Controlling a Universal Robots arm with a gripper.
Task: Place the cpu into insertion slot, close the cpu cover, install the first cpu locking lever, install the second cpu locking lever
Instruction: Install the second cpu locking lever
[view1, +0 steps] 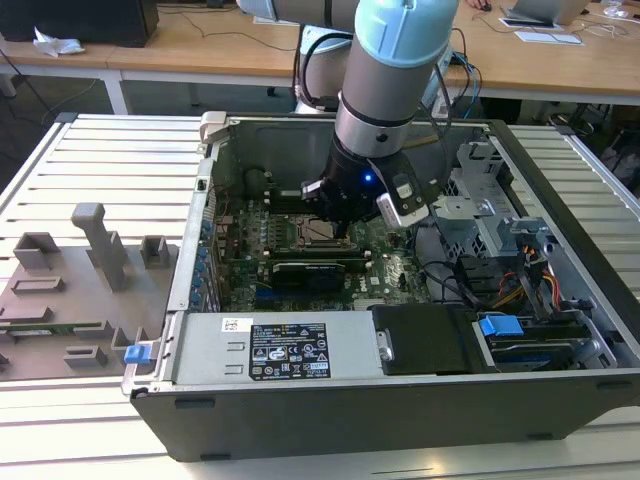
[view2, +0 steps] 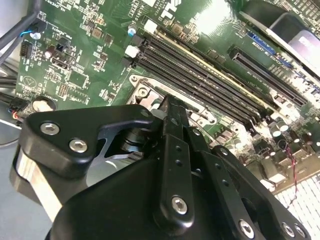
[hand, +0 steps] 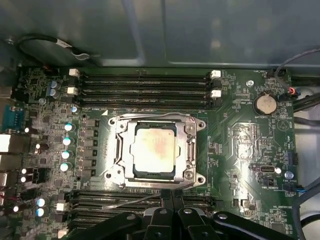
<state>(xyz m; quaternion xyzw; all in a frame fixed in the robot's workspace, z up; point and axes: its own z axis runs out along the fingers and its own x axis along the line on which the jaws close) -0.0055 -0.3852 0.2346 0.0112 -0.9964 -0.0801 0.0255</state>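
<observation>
The cpu (hand: 154, 152) lies flat in the insertion slot (hand: 200, 178) on the green motherboard, its dull silvery top showing. The cpu cover (hand: 122, 150) is folded down around it as a metal frame. My gripper (hand: 167, 194) is shut, its black fingertips together just off the slot's near edge. A thin silvery locking lever (hand: 130, 201) slants from that edge out over the memory slots, past the fingertips; I cannot tell whether they pinch it. In the second wrist view the fingers (view2: 172, 130) point down at the slot's corner (view2: 145, 92). In the exterior view the gripper (view1: 335, 222) hangs over the cpu (view1: 320, 231).
Long black memory slots (hand: 145, 90) flank the socket on both sides. A coin battery (hand: 265, 104) and cables (hand: 300, 107) sit to one side. The case walls (view1: 215, 190), power supply (view1: 290, 350) and drive bay (view1: 520, 330) hem the arm in. A grey fixture (view1: 80, 290) lies outside the case.
</observation>
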